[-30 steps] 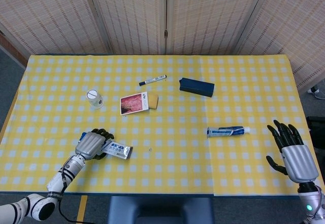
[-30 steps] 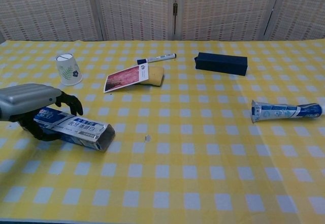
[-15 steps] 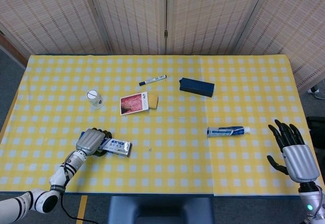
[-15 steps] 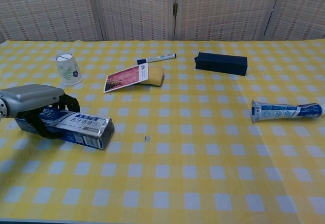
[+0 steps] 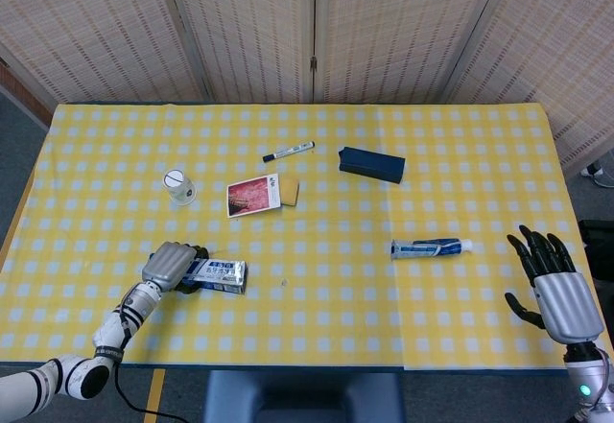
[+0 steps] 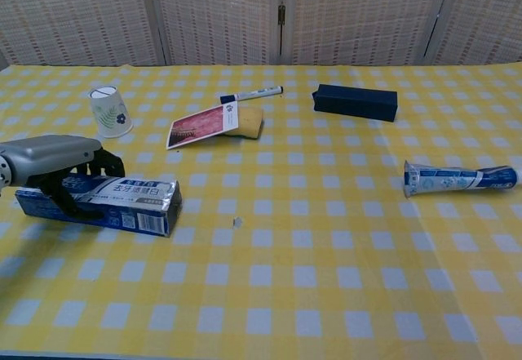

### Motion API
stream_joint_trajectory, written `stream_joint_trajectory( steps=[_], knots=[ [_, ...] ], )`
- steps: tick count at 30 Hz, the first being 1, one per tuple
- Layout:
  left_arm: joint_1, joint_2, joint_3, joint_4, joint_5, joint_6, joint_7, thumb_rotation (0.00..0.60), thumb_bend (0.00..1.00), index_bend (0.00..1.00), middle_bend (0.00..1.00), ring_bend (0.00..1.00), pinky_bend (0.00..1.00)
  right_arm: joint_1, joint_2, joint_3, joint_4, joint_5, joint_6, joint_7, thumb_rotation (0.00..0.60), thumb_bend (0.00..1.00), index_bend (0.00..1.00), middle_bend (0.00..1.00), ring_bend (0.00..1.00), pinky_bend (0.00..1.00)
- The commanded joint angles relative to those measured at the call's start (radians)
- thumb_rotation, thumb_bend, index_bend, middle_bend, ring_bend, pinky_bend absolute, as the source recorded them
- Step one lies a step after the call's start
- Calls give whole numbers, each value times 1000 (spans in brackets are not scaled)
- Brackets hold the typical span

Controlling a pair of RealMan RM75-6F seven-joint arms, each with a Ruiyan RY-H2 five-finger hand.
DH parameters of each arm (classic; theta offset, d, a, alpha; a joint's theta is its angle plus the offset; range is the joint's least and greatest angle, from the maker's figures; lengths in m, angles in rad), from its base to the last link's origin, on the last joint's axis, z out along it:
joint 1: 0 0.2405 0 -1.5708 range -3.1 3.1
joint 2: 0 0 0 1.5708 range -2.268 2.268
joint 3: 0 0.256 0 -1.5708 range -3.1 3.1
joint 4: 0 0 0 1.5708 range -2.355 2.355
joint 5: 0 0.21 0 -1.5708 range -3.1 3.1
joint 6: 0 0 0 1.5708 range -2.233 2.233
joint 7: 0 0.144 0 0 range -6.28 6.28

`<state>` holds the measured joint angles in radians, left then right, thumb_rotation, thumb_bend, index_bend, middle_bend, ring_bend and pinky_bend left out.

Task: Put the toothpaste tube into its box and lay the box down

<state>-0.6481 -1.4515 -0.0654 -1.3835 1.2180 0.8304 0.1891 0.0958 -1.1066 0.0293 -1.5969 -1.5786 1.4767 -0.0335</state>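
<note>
- The left hand (image 6: 57, 160) grips the box (image 6: 102, 202) from above, fingers wrapped around its long sides at the end away from the tube (image 6: 459, 180); the box lies along the cloth (image 5: 317, 337), and I cannot tell whether it rests on it or is just lifted.
- The tube lies flat on the cloth, well apart from the box, out toward the right hand (image 5: 554, 287), its cap end pointing away from the box.
- The right hand hovers past the tube, on the side away from the box, fingers spread wide and holding nothing.
- Judgement: the step in hand is getting the box held firmly with its open end turned toward the tube; the tube is not yet picked up.
- To do it well, keep the left grip near the closed end, so that the mouth nearest the tube stays free of fingers and is not squeezed flat.
- The box end facing the tube shows silver in the chest view; whether its flap is open I cannot tell.
- The right hand should take the tube around its middle, along its length, so one end sticks out to lead into the mouth.
- Risk: a soft card box can buckle under a tight grip, narrowing the opening.
- The cup (image 5: 177, 186), card (image 5: 253, 196), pen (image 5: 289, 152) and dark case (image 5: 371, 164) all lie beyond the box, toward the screen, out of the way.
</note>
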Motion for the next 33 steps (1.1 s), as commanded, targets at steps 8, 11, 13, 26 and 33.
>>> stream_joint_trajectory(
  steps=[8, 11, 13, 26, 33],
  knots=[
    [22, -6, -12, -10, -38, 58, 40, 600, 331, 536, 637, 575, 573, 1, -3, -2, 0, -2, -3, -5, 600, 313, 0, 0, 0, 0],
    [27, 1, -14, -27, -45, 68, 47, 600, 331, 536, 638, 575, 573, 2, -3, -2, 0, -2, -3, -6, 600, 313, 0, 0, 0, 0],
    [34, 10, -11, -45, -40, 86, 55, 600, 331, 536, 638, 575, 573, 3, -6, 2, 5, -3, 2, -3, 600, 313, 0, 0, 0, 0],
    [92, 74, -4, -151, -27, 202, 90, 600, 331, 538, 638, 574, 573, 125, -99, 63, 166, -14, -95, 15, 600, 313, 167, 115, 163, 4],
    [119, 88, -5, -164, -13, 239, 61, 600, 331, 538, 638, 572, 572, 249, -142, 73, 235, 38, -309, 27, 600, 313, 297, 215, 241, 63]
  ],
)
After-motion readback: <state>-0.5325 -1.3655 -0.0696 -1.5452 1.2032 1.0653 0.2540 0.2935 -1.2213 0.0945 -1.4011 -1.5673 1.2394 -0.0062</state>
